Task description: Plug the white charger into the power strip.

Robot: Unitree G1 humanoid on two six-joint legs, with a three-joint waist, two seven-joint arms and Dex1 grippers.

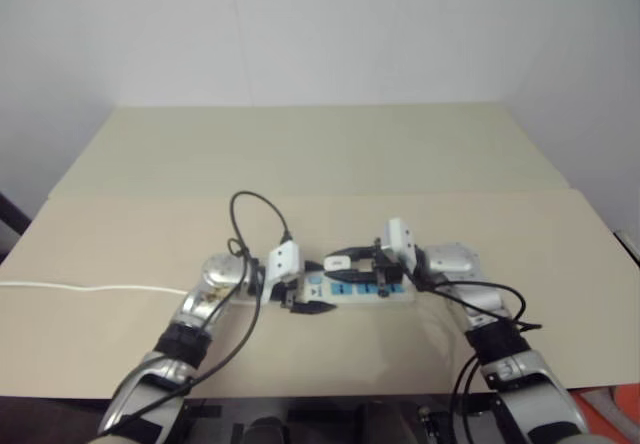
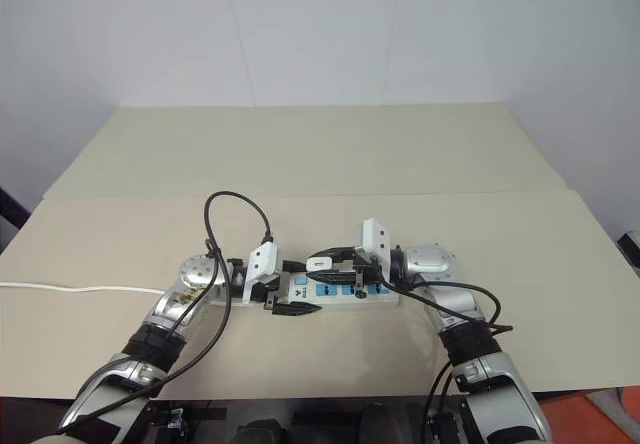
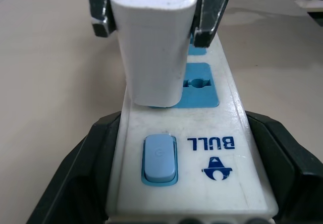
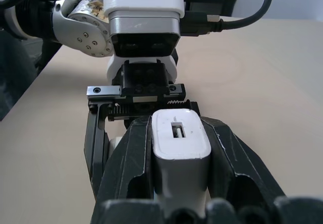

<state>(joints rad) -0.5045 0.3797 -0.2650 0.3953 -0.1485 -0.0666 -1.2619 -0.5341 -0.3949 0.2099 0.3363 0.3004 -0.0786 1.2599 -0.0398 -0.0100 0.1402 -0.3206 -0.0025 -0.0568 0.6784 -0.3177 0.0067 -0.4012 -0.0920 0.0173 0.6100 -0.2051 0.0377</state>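
Charger (image 3: pixel 154 42) pinched between right fingers (image 4: pixel 132 158), base touching strip (image 3: pixel 222 118) at socket beside switch; left fingers (image 3: pixel 75 173) clamp strip's switch end, on desk (image 1: pixel 330 154)

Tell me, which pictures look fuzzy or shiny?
Left eye view: soft and slightly hazy all over. Left wrist view: the white charger close up is blurry, the power strip lettering sharp. Right wrist view: charger sharp, faint sheen on the black fingers.

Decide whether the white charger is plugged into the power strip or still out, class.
Cannot tell if it is fully seated. The white charger stands upright on the power strip's first blue socket, base against the face, held by the right gripper.
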